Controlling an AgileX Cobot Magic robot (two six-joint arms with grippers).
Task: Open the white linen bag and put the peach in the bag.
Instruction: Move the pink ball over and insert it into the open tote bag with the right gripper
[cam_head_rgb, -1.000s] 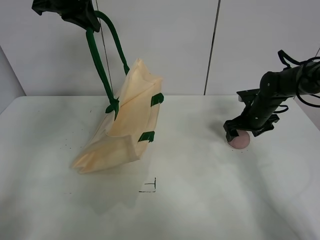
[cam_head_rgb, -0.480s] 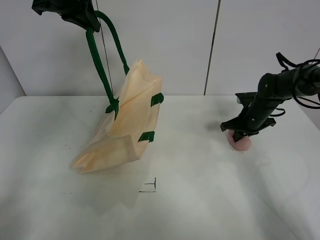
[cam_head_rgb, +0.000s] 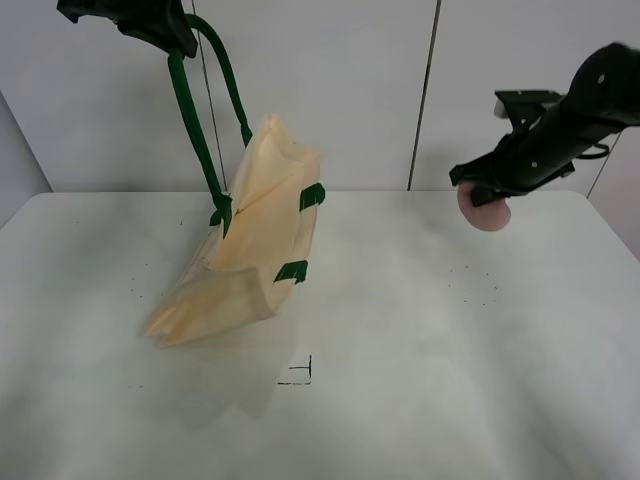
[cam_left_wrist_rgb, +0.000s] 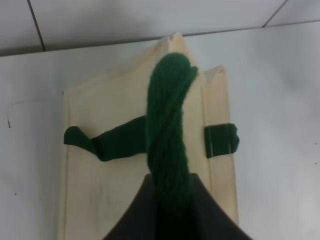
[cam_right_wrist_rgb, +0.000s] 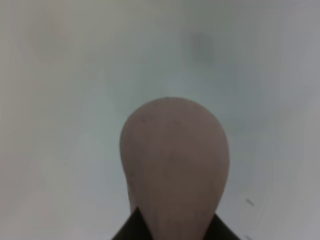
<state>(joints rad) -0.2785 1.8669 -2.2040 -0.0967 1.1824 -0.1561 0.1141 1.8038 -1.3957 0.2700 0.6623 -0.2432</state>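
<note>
1. Now, high on the left, the left end effector (cam_head_rgb: 172, 40) is clamped on the dark green strap handles (cam_head_rgb: 195, 120) of the cream rectangular linen bag (cam_head_rgb: 255, 240) — it hangs tilted, lower end on the white counter (cam_head_rgb: 420, 380).
2. The right end effector (cam_head_rgb: 484, 188) is closed around the small round pinkish-red peach (cam_head_rgb: 486, 212), in the air, well apart from the bag.

- This looks like a robot test bench in a lab, not a home or shop.
- A plain white table (cam_head_rgb: 420, 420) stands against a wall of white panels (cam_head_rgb: 320, 90) split by a dark seam (cam_head_rgb: 423, 95).
- A small black corner mark (cam_head_rgb: 300, 373) is drawn on the tabletop.
- Two black robot arms reach over it, the left arm (cam_head_rgb: 130, 18) and the right arm (cam_head_rgb: 575, 115).
</note>
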